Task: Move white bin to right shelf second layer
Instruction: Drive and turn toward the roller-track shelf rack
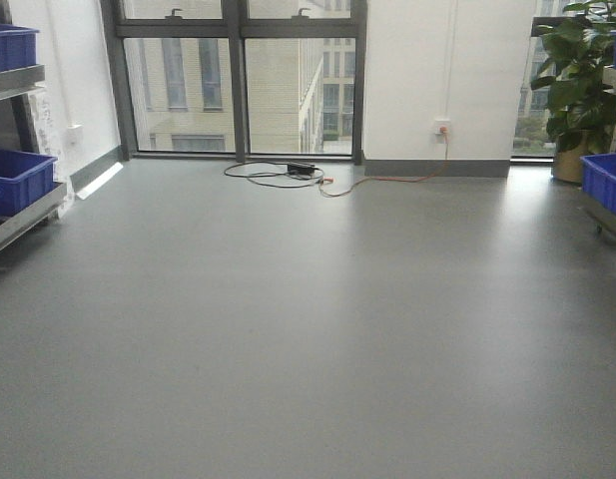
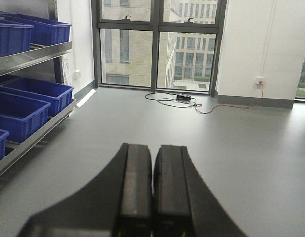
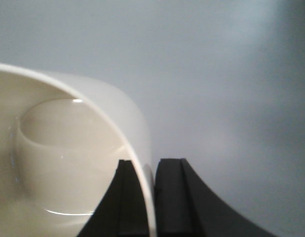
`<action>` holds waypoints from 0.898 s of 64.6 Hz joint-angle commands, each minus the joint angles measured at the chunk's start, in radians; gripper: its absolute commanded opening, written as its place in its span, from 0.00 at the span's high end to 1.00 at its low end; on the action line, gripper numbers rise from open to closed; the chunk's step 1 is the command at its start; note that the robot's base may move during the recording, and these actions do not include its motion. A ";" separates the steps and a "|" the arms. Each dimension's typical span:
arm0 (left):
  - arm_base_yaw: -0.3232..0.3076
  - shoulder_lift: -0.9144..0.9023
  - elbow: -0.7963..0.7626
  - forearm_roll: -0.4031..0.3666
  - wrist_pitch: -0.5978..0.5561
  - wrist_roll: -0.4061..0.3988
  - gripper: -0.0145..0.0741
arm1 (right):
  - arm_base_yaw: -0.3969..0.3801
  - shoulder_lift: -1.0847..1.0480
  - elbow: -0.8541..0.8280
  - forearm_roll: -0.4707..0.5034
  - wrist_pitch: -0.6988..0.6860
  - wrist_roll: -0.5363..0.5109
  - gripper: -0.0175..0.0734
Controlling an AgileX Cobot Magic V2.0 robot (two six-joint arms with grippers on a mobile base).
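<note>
Right gripper (image 3: 148, 164) clamped on the white bin (image 3: 68, 143); left gripper (image 2: 153, 148) pressed closed, empty.
Front view: grey floor (image 1: 308, 329), blue crates (image 1: 18, 178) on a steel rack (image 1: 28, 215) at the left edge, a potted plant (image 1: 577, 70) far right, a cable (image 1: 278, 176) by the window. Left wrist view: the two black fingers meet above the floor, with blue crates racked to their left. Right wrist view: the bin fills the lower left, its wall pinched with one finger inside and one outside, against a blurred grey background.
</note>
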 commanded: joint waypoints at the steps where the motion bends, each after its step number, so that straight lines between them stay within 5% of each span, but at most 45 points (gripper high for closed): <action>1: 0.001 -0.015 0.027 -0.005 -0.083 -0.005 0.74 | -0.003 0.002 -0.029 0.005 -0.078 -0.004 0.72; 58: 0.001 -0.015 0.027 -0.005 -0.083 -0.005 0.74 | -0.003 0.002 -0.029 0.005 -0.078 -0.004 0.72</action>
